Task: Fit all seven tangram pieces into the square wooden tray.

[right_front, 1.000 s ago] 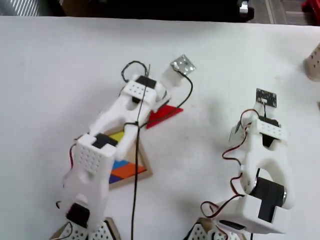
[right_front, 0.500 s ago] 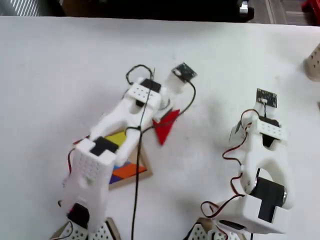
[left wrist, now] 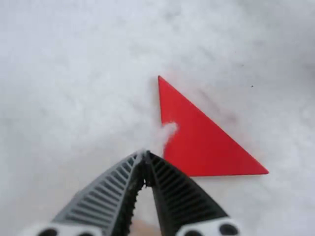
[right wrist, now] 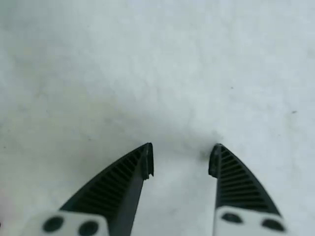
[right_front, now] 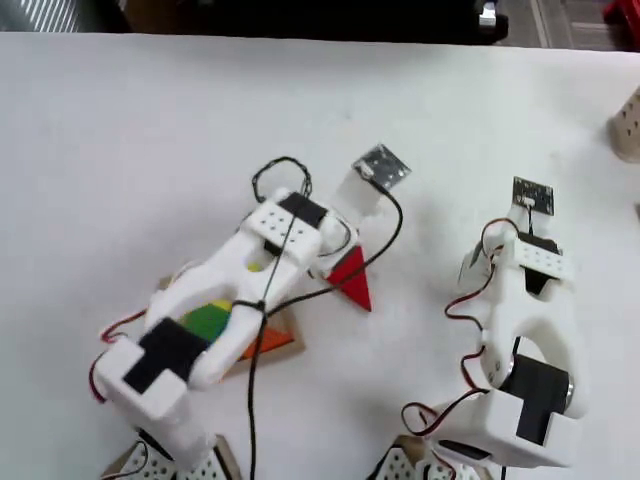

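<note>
A red triangle piece (right_front: pixel 350 278) (left wrist: pixel 202 137) lies flat on the white table, just right of the left arm's wrist. My left gripper (left wrist: pixel 146 156) is shut with its tips touching, right at the triangle's edge and holding nothing. The square wooden tray (right_front: pixel 285 343) sits under the left arm; green, yellow and orange pieces (right_front: pixel 212 320) show inside it, the rest hidden by the arm. My right gripper (right wrist: pixel 180 157) stands open over bare table, well right of the triangle, with nothing between its fingers.
The right arm (right_front: pixel 525 330) stands at the right side of the table. A wooden object (right_front: pixel 627 125) pokes in at the far right edge. Cables (right_front: pixel 290 290) trail from the left arm over the tray's corner.
The left arm has swung right and lower, and the red triangle has been pushed and turned, from lying sideways to pointing down-right farther from the tray. The right arm has not moved.
</note>
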`<state>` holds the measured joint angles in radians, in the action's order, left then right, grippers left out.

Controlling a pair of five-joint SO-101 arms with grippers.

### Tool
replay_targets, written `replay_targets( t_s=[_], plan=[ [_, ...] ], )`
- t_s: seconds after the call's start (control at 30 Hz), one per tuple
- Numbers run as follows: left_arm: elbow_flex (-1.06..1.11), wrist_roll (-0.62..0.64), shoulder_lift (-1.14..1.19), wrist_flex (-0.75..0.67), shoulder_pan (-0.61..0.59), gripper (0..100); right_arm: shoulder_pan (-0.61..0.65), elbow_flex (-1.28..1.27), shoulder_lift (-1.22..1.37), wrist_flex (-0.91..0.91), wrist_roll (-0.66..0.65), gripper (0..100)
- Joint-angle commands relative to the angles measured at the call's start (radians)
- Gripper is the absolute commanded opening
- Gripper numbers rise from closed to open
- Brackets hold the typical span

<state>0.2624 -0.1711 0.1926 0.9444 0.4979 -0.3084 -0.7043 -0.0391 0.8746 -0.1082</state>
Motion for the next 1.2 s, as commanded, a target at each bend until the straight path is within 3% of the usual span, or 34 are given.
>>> replay_targets(
  t_s=[0.0, 0.23, 0.5, 0.9, 1.17],
  plan=[
    [0.075, 0.25, -0.136, -0.018, 0.01, 2, -0.004, 0.041, -0.004, -0.016, -0.014, 19.0],
    [0.112, 0.364, -0.15, -0.017, 0.012, 4, -0.002, 0.04, -0.004, -0.016, -0.014, 19.0],
    [0.137, 0.595, -0.153, -0.003, 0.022, 36, -0.002, 0.038, -0.004, -0.013, -0.052, 19.0],
    [0.08, 0.641, -0.064, -0.002, -0.005, 37, -0.002, 0.038, -0.004, -0.01, -0.054, 19.0],
    [-0.132, 0.641, 0.16, 0.141, -0.004, 33, -0.002, 0.038, -0.004, -0.01, -0.057, 19.0]
  ],
)
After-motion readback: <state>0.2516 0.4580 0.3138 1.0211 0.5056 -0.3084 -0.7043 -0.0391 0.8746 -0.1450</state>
